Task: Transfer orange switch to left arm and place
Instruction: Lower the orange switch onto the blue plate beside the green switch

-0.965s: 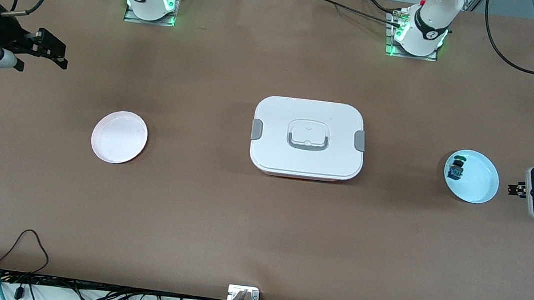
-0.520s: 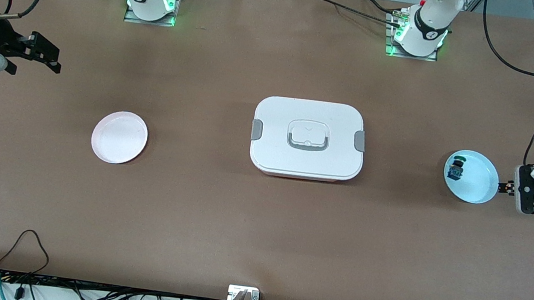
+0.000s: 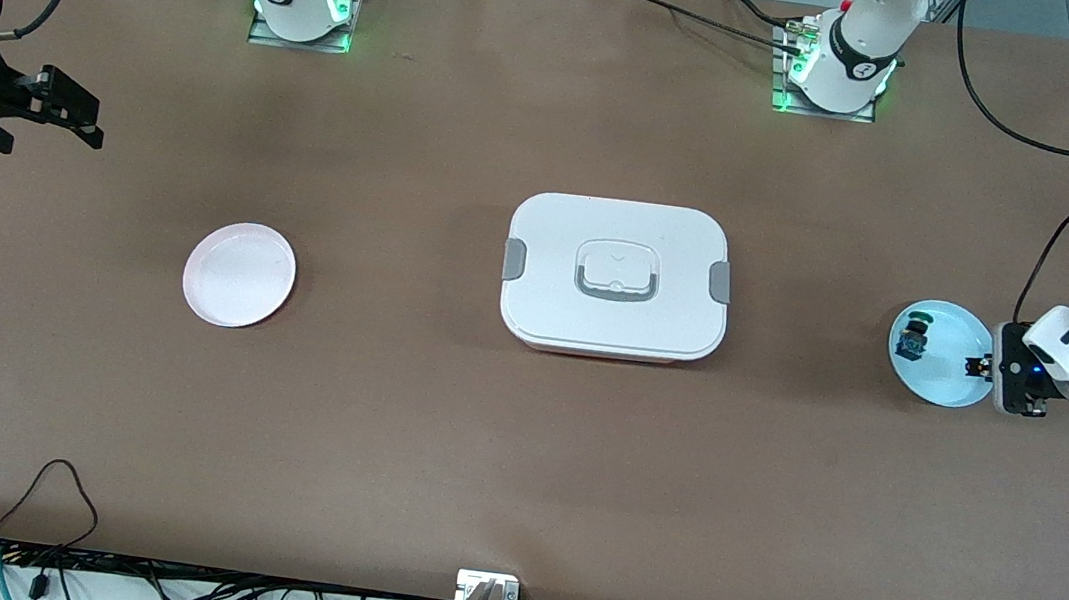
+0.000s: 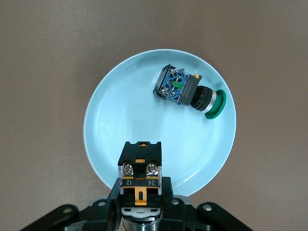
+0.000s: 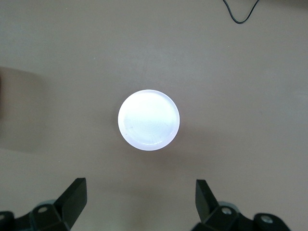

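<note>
Orange switch [image 4: 139, 168] sits clamped in the left gripper [image 3: 980, 368], hanging over the blue plate [image 3: 962, 389] where the blue switch [image 3: 913, 338] lies. The right gripper [image 3: 73, 112], spread wide and empty, waits high over the table's right-arm end, near the pink plate [image 3: 239, 273]. A good placement probably means lowering the orange switch well inside the blue plate, not onto its rim.

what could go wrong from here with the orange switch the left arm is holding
1. The left end effector holds the orange switch over the blue plate near its rim. Released here, it might catch the rim and tumble onto the table.
2. Carried farther in and low, it could knock the blue switch lying in that plate.
</note>
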